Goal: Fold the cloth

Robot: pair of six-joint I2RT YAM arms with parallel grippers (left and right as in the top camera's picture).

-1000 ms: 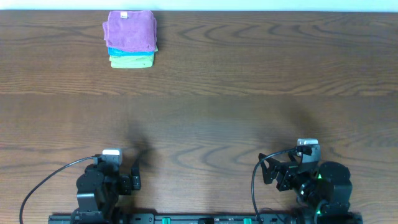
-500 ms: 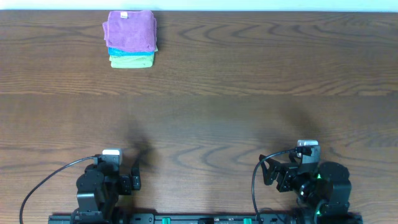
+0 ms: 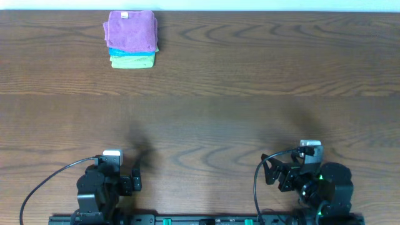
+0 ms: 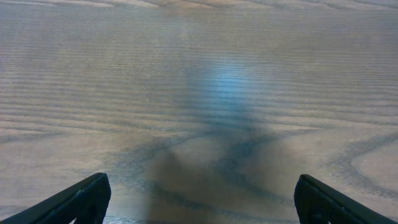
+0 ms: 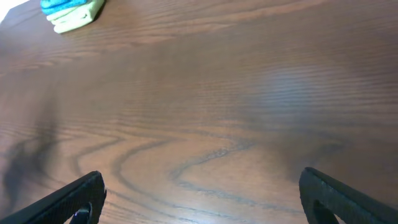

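A stack of folded cloths (image 3: pixel 131 39) lies at the far left of the table: a purple one on top, a blue one under it, a green one at the bottom. Its blue and green edges show at the top left of the right wrist view (image 5: pixel 71 11). My left gripper (image 3: pixel 135 178) rests at the near left edge, open and empty, its fingers wide apart over bare wood (image 4: pixel 199 199). My right gripper (image 3: pixel 270 172) rests at the near right edge, open and empty (image 5: pixel 202 196). Both are far from the stack.
The dark wood table (image 3: pixel 250 94) spans the whole view. A white strip (image 3: pixel 250 5) runs along its far edge. Black cables loop by each arm base at the near edge.
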